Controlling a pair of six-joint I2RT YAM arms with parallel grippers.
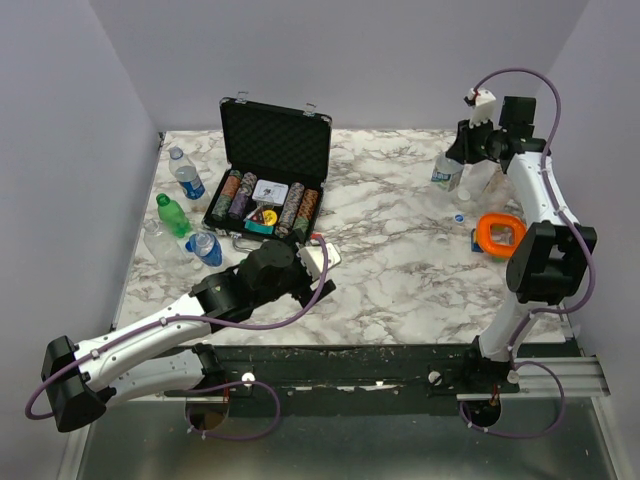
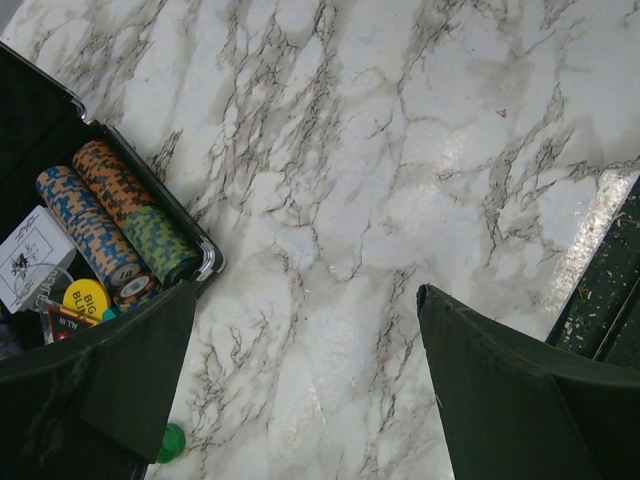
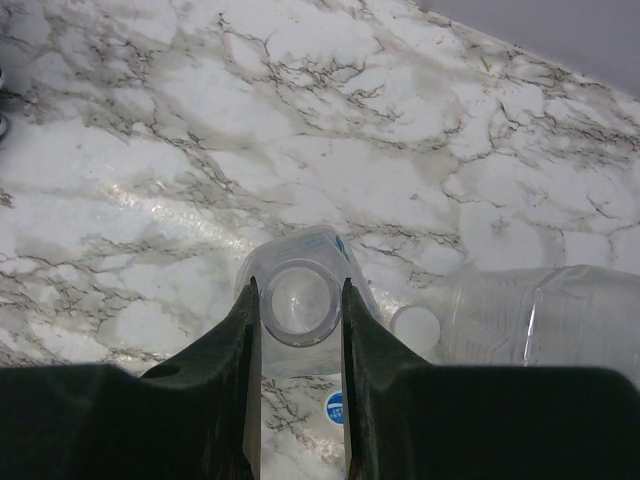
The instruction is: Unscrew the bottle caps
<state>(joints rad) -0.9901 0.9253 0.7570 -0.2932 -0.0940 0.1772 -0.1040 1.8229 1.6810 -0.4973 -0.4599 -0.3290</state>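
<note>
My right gripper [image 3: 299,283] is shut on the open, capless neck of an upright clear bottle [image 3: 312,250] at the far right of the table [image 1: 447,172]. A second clear bottle [image 3: 540,315] stands beside it, a loose white cap [image 3: 415,330] at its base. A loose blue-and-white cap [image 3: 335,408] [image 1: 459,217] lies on the marble below my fingers. My left gripper [image 2: 305,290] is open and empty over bare marble in the middle [image 1: 318,262]. A green cap [image 2: 170,442] lies by its left finger. Several bottles, one green [image 1: 172,215], lie at the far left.
An open black chip case [image 1: 270,170] with striped chips [image 2: 110,215] stands at the back left, close to my left gripper. An orange tape roll [image 1: 500,235] lies at the right edge beside the right arm. Grey walls close the back and sides.
</note>
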